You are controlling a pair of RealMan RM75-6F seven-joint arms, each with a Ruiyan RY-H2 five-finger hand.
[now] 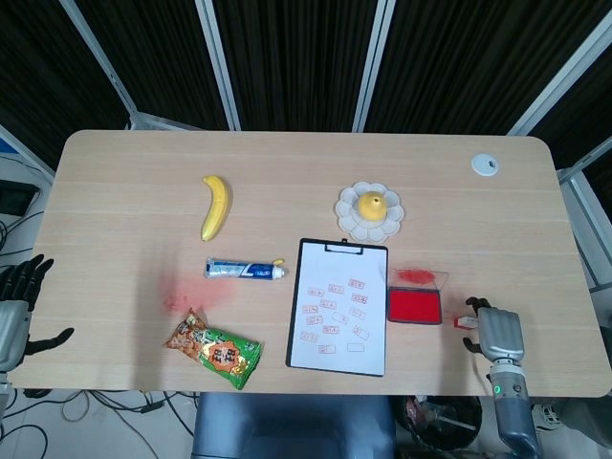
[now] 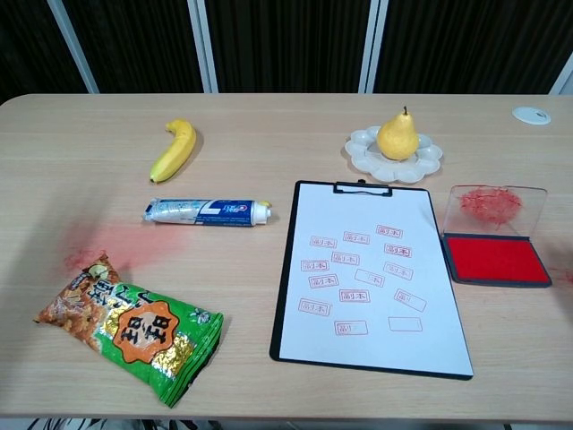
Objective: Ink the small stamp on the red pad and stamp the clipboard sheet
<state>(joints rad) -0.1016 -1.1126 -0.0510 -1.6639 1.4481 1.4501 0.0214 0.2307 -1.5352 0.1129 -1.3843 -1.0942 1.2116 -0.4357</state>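
- stamp point(image 1: 468, 323), a small red-tipped piece, shows only in the head view, pinched in the right robot hand point(image 1: 495, 333) at the desk's point(image 1: 124, 182) near right edge, just right of the red ink pad point(image 1: 414, 305).
- left robot hand point(image 1: 17, 304), off the left edge, has dark fingers spread, holding nothing; the chest view shows neither.
- clipboard point(image 2: 371, 276) sheet carries red rectangular prints, too small to read.
- pad's clear lid point(image 2: 497, 210) stands open, smeared red.

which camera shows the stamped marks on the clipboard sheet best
The chest view. There the clipboard sheet sits close and large, so each red stamp mark shows as a separate rectangle with characters inside. In the head view the same sheet is small and the marks are only tiny red smudges.
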